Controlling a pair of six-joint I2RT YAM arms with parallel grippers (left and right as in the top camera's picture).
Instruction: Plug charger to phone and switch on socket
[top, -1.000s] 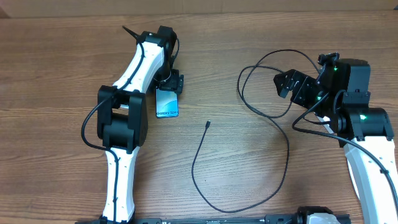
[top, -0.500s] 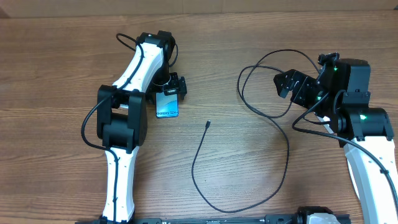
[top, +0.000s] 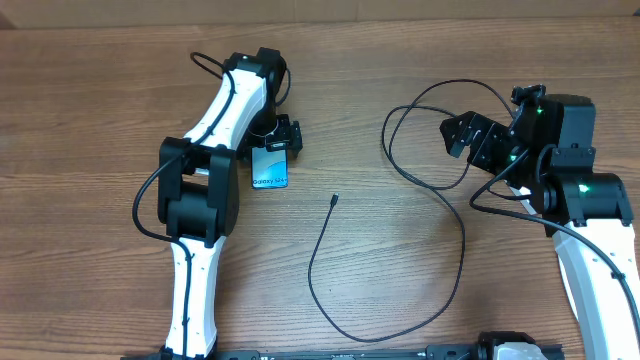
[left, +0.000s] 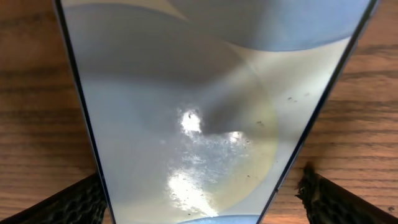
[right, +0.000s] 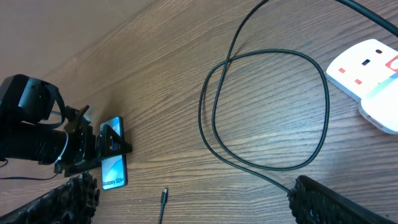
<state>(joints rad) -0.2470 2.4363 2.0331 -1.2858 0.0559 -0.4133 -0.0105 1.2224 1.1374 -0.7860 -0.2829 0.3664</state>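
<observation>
The phone lies flat on the table at 10 o'clock from the cable's small plug, with the left gripper over its far end, jaws spread wide on either side of it and not clamping it. The right gripper, at 2 o'clock from the plug, is wide apart and holds nothing. In the right wrist view the white socket sits at 2 o'clock, beside the cable's loop.

The table is brown wood, matt, with a plain visible grain. The phone has a glossy, glass-like screen with bright reflections; the charger cable looks smooth and black, the socket smooth white plastic
</observation>
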